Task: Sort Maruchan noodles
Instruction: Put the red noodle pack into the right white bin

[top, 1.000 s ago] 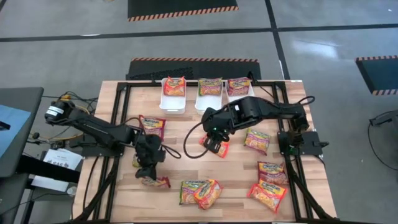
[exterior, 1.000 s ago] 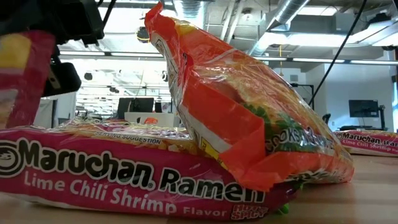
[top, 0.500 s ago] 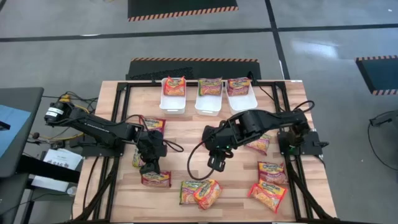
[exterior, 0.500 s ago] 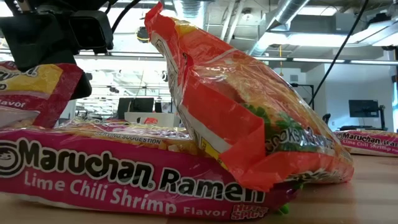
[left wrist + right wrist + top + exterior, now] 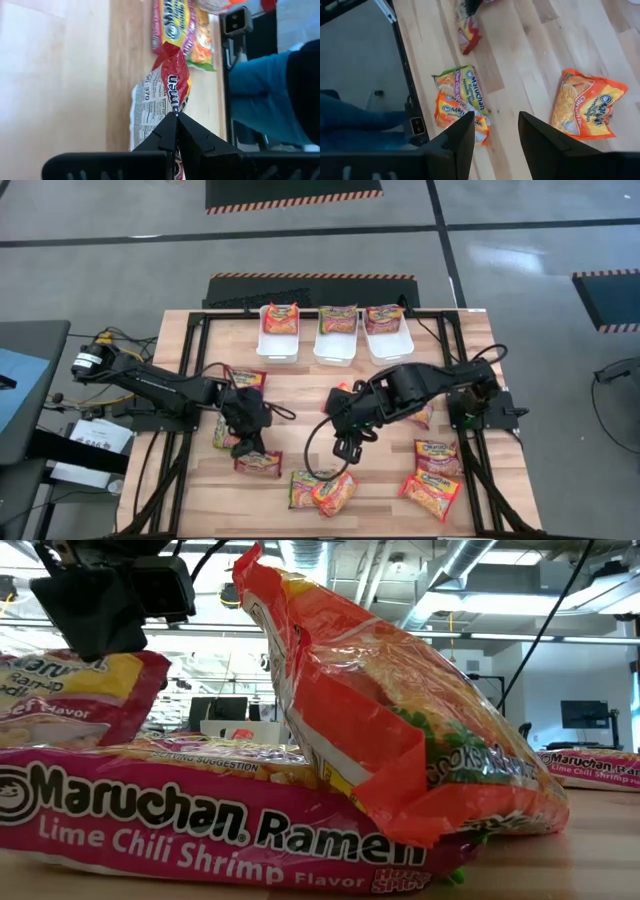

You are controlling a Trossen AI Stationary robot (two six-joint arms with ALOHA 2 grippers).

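Note:
My left gripper [image 5: 246,442] is over the table's left-near part, shut on a red and yellow Maruchan packet [image 5: 257,464]; the low view shows the packet [image 5: 75,695] under the gripper [image 5: 112,615]. My right gripper [image 5: 345,448] hovers open over bare wood at mid-table, touching nothing. In its wrist view [image 5: 495,134] it looks down on a green and orange pile of packets [image 5: 461,102] and an orange packet [image 5: 585,105]. Other packets lie flat around the table. A pink packet [image 5: 200,810] lies at the near edge with an orange one [image 5: 400,720] leaning on it. My left gripper pinches the red packet's crimped end [image 5: 175,102] between its two shut fingers, coming from above. The packet hangs tilted below the fingers. Whether its lower end touches the table I cannot tell.
Three white bins [image 5: 262,346] [image 5: 336,356] [image 5: 388,348] stand in a row at the far edge, each with a packet inside. Loose packets lie at the left [image 5: 245,380], near-middle [image 5: 322,488] and right-near [image 5: 436,470]. A black frame borders the table.
My right gripper has moved from over an orange-red packet at mid-table toward the near edge, leaving that packet behind. My left gripper has shifted slightly right with the red packet, which has swung further into the low view.

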